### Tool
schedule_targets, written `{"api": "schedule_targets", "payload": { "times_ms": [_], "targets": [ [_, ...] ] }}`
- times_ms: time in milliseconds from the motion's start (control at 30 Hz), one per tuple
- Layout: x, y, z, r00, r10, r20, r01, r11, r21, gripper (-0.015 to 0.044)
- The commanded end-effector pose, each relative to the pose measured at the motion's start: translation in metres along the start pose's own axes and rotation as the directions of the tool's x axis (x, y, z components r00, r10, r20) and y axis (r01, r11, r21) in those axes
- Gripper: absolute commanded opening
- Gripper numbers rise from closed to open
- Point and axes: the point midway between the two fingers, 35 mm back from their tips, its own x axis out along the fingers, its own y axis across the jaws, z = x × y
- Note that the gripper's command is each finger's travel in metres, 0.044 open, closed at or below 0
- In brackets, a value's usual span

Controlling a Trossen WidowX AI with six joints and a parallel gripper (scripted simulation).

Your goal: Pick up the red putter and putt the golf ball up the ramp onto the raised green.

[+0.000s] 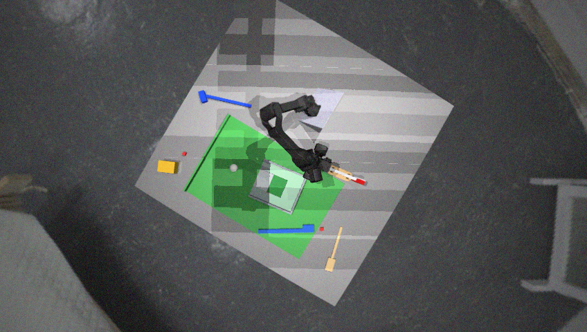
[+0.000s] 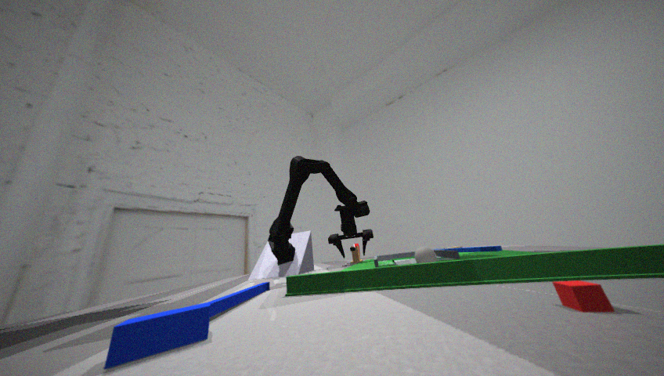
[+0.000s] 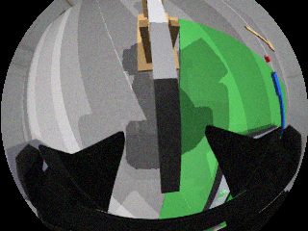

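Observation:
The putter (image 1: 343,174) (image 3: 167,140) has a red head, a white shaft and a dark handle. It lies on a wooden stand (image 3: 143,58) by the green mat's corner. My gripper (image 2: 354,256) (image 3: 166,134) is open and points down over the handle. In the wrist view the handle shows between the two fingers, with no finger seen touching it. The white golf ball (image 1: 233,167) (image 2: 424,254) rests on the green mat (image 1: 218,140). The dark green square (image 1: 278,185) lies inside the grey-edged, pale ramp structure, between ball and putter. The ramp's slope cannot be judged.
A blue club (image 1: 228,101) (image 2: 160,333) lies beyond the mat's wall (image 1: 208,152). Another blue club (image 1: 284,230) lies on the mat. A tan club (image 1: 336,244), two red cubes (image 1: 184,153) (image 1: 321,229), a yellow block (image 1: 167,166) and a pale wedge (image 1: 329,102) also stand around.

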Motion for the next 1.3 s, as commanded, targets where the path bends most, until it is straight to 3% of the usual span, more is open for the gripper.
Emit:
{"api": "schedule_targets", "payload": {
  "times_ms": [0, 367, 700, 1267],
  "targets": [
    [-0.001, 0.000, 0.000, 1.000, -0.001, 0.001, 0.001, 1.000, 0.001, 0.0309],
    [-0.001, 0.000, 0.000, 1.000, -0.001, 0.001, 0.001, 1.000, 0.001, 0.0020],
    [-0.009, -0.002, 0.004, 1.000, -0.001, 0.002, 0.001, 1.000, 0.000, 0.0000],
    [-0.097, 0.000, 0.027, 1.000, 0.002, 0.004, -0.002, 1.000, -0.001, 0.0000]
  ]
}}
